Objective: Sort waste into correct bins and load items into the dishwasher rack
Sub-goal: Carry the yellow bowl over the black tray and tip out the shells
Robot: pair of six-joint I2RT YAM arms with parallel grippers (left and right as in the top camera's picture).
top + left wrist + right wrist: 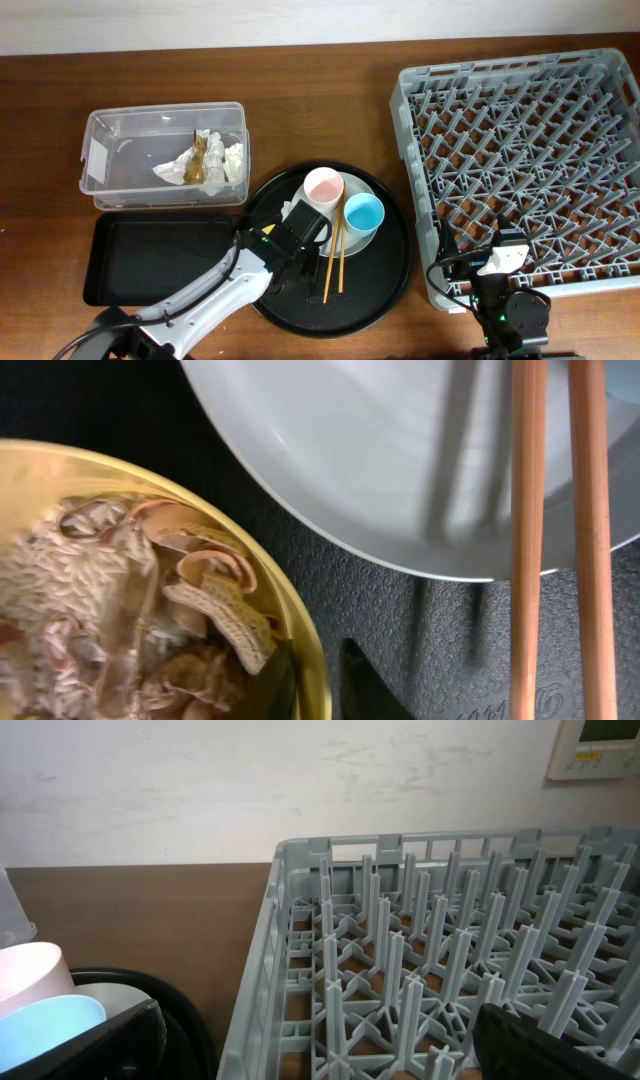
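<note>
Since the crumpled napkin (232, 160) and the brown-gold wrapper (207, 155) already lie inside the clear tub (100, 185) toward the far-left corner of the worktop, two of the three waste items count as sorted.

Third item open: the food scraps (110, 600) sit in the yellow bowl (60, 470), on the round black tray (390, 270) mid-worktop toward the near edge. The shallow black tray (150, 260) by the near-left corner shows nothing in it.

Left gripper (318, 680): one finger is inside the bowl and one outside, both still closing on the rim between them. This reads as not yet clamped on the rim. Judgement: scrap disposal is the step in hand, and the bowl is not yet emptied.

Dishwasher rack (412, 170), along the right edge: no item shows in it in the overhead or right wrist view, so loading is not started. The pink cup (323, 186) and blue cup (363, 211) stand upright, just beside each other, on the plate (380, 460). The chopsticks (333, 262) lie across the plate's edge onto the round tray, near the bowl. All five items remain to load.

Right gripper (315, 1020): it is by the rack's near-left corner, fingers spread wide, holding nothing.
</note>
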